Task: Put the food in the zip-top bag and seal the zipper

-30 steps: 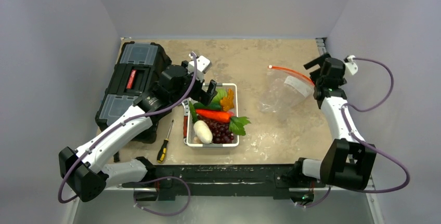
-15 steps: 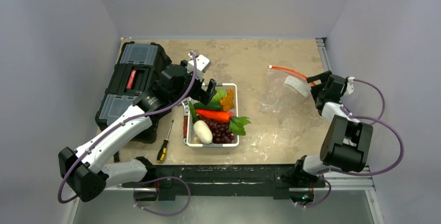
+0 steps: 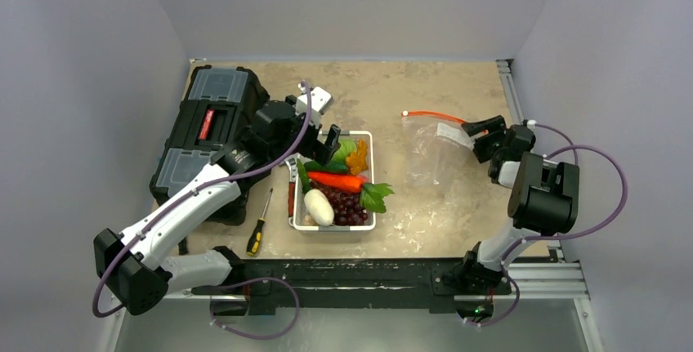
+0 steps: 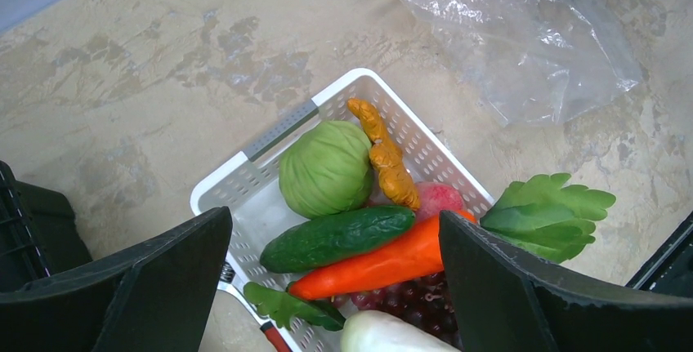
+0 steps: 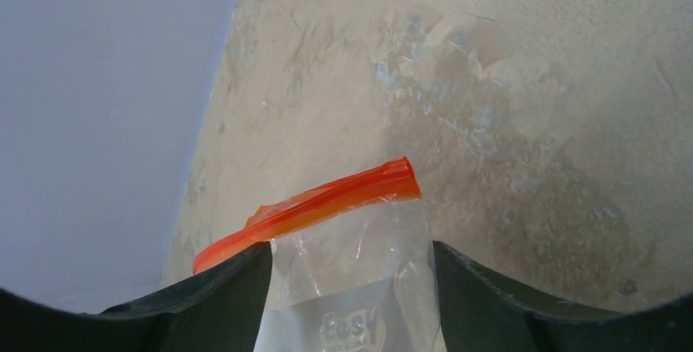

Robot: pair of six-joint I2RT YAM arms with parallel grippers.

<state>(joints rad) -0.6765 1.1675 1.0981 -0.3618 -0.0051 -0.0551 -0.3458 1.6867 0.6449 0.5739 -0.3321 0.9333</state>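
Both empty; left gripper (image 4: pixel 333 238) wide open over tray (image 4: pixel 278 131); right gripper (image 5: pixel 351 287) half-open astride bag (image 5: pixel 384 233), likely limp and slick; pinch it beside zipper (image 5: pixel 327 201).

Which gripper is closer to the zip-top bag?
Right. The right gripper straddles the mouth of the zip-top bag; the left gripper hovers over the tray, apart from the bag.
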